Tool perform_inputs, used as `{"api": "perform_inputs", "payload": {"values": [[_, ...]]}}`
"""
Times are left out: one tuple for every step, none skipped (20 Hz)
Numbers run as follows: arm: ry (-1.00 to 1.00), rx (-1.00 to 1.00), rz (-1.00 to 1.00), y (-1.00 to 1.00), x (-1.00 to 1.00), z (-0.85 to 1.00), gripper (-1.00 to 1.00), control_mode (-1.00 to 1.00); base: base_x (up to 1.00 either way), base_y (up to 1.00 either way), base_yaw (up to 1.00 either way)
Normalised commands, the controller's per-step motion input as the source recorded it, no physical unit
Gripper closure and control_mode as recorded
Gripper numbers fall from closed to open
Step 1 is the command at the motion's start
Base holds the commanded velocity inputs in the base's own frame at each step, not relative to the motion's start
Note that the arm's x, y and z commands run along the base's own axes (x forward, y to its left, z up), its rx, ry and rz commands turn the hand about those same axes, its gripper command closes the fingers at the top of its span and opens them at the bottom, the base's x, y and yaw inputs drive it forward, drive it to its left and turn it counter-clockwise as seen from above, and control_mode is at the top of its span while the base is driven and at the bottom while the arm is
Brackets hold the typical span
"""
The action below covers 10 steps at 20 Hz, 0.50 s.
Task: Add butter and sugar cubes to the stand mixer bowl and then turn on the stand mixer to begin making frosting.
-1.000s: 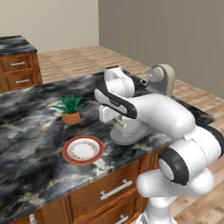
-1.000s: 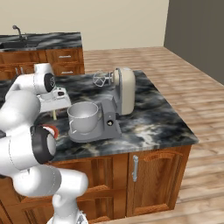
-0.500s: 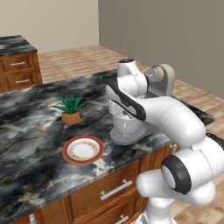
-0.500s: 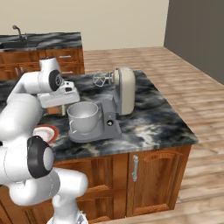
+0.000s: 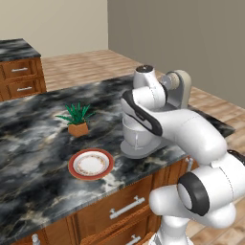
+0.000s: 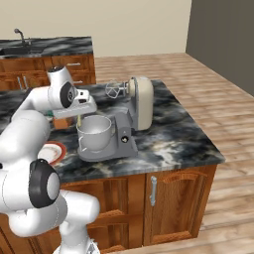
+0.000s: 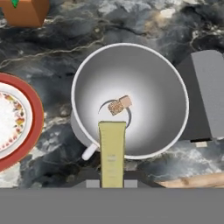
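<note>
Your end effector (image 7: 112, 181) is clamped narrow on the butter (image 7: 112, 153), which hangs straight out of it, long axis running toward the bowl (image 7: 130, 98) below. The stick's free end sits over the near rim, just short of the bowl's middle. Sugar cubes (image 7: 119, 105) already lie at the bowl's bottom, a little beyond the butter's tip. The bowl rests on the mixer (image 6: 133, 106) base near the surface's front edge; the plate (image 5: 91, 164) lies beside it. Judgement: release is nearly lined up; nudge toward centre first.
</note>
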Motion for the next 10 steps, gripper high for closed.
{"api": "perform_inputs", "payload": {"values": [[-0.20,0.00,-0.05,0.00,0.36,0.00,1.00,-1.00,0.00,0.00,0.00],[-0.18,0.00,-0.05,0.00,0.34,0.00,1.00,-1.00,0.00,0.00,0.00],[-0.16,0.00,-0.05,0.00,0.36,0.00,1.00,-1.00,0.00,0.00,0.00],[-0.13,0.00,-0.05,0.00,0.36,0.00,1.00,-1.00,0.00,0.00,0.00],[-0.11,0.00,-0.05,-0.01,0.35,0.00,1.00,-1.00,0.00,0.00,0.00],[-0.10,0.00,-0.04,0.00,0.36,0.00,1.00,-1.00,0.00,0.00,0.00],[-0.06,0.00,-0.04,-0.01,0.31,0.00,1.00,-1.00,0.00,0.00,0.00],[-0.04,0.00,-0.04,0.00,0.29,0.00,1.00,-1.00,0.00,0.00,0.00],[0.00,0.00,-0.04,0.00,0.26,0.00,1.00,-1.00,0.00,0.00,0.00],[0.00,0.00,-0.04,-0.04,0.21,0.00,1.00,-1.00,0.00,0.00,0.00]]}}
